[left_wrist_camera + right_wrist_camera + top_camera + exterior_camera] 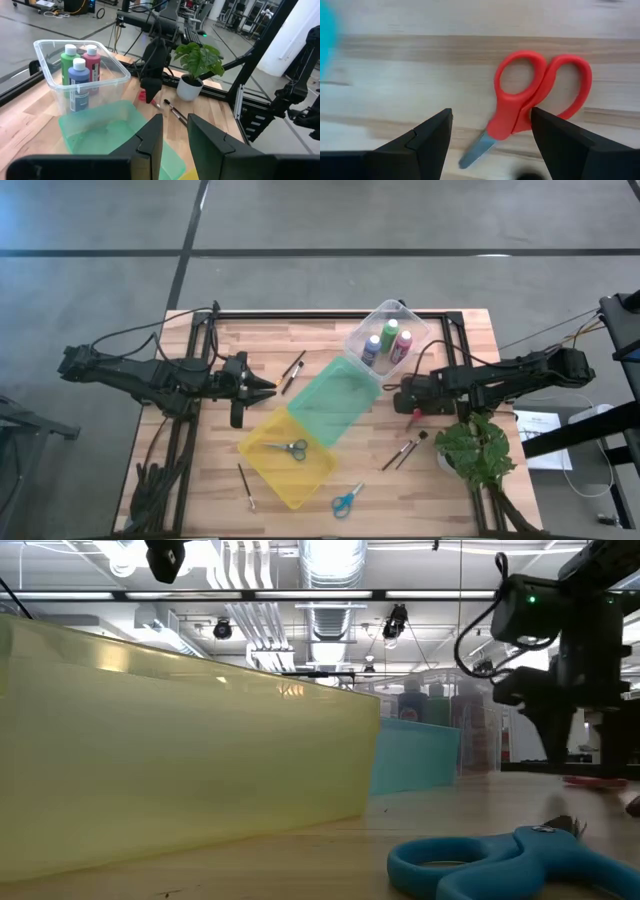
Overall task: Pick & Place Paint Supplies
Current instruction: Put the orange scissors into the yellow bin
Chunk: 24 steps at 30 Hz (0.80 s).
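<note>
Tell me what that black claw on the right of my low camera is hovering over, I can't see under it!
Observer: That is the right gripper. It is open and hangs just above the red scissors, which lie flat on the table.
Operator: Is anything inside the big yellow box? I only see its side.
Observer: Yes, the grey scissors lie inside the yellow bin.

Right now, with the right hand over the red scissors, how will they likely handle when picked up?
The red scissors lie flat on the wood, so they likely offer little height to pinch. They look rigid, and probably light. The smooth plastic handles may slip between the right hand's open fingers.
</note>
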Tool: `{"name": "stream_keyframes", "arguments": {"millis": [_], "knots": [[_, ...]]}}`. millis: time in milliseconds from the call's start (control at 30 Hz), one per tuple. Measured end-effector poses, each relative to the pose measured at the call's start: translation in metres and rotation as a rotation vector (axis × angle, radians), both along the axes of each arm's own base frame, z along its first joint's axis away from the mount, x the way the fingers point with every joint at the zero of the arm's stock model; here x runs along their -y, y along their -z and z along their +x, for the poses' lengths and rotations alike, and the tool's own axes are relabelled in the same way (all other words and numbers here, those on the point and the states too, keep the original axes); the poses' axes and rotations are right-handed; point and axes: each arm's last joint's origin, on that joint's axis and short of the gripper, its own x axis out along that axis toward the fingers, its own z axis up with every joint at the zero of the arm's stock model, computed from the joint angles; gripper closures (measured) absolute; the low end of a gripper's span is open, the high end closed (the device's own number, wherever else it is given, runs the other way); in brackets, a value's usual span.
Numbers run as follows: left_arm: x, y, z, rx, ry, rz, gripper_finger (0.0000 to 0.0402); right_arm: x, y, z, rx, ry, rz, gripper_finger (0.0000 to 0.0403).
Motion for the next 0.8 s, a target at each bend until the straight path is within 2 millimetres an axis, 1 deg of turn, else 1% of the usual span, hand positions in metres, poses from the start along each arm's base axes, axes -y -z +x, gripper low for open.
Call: {"name": "stream_keyframes", "arguments": {"millis": [133, 267, 367, 500, 600, 800], "knots": [[0.000, 0.000, 0.000, 0.000, 0.000, 0.000, 0.0303, 0.001, -0.006, 0.012, 0.114, 0.007, -0.004, 0.0141], [0.000, 0.000, 0.000, 0.000, 0.000, 0.000, 0.0303, 0.001, -0.023, 0.022, 0.159, -0.019, -0.034, 0.0141], [0.000, 0.000, 0.000, 0.000, 0.000, 0.000, 0.0303, 0.002, -0.036, 0.019, 0.072, -0.015, -0.088, 0.0141], [0.000, 0.000, 0.000, 0.000, 0.000, -0.001, 0.0303, 0.002, -0.045, 0.005, -0.121, 0.016, -0.146, 0.0141], [0.000, 0.000, 0.000, 0.000, 0.000, 0.000, 0.0303, 0.002, -0.041, -0.002, -0.186, 0.048, -0.147, 0.0141], [0.000, 0.000, 0.000, -0.004, 0.002, 0.008, 0.0303, 0.000, -0.020, -0.004, -0.156, 0.078, -0.092, 0.0141]]}}
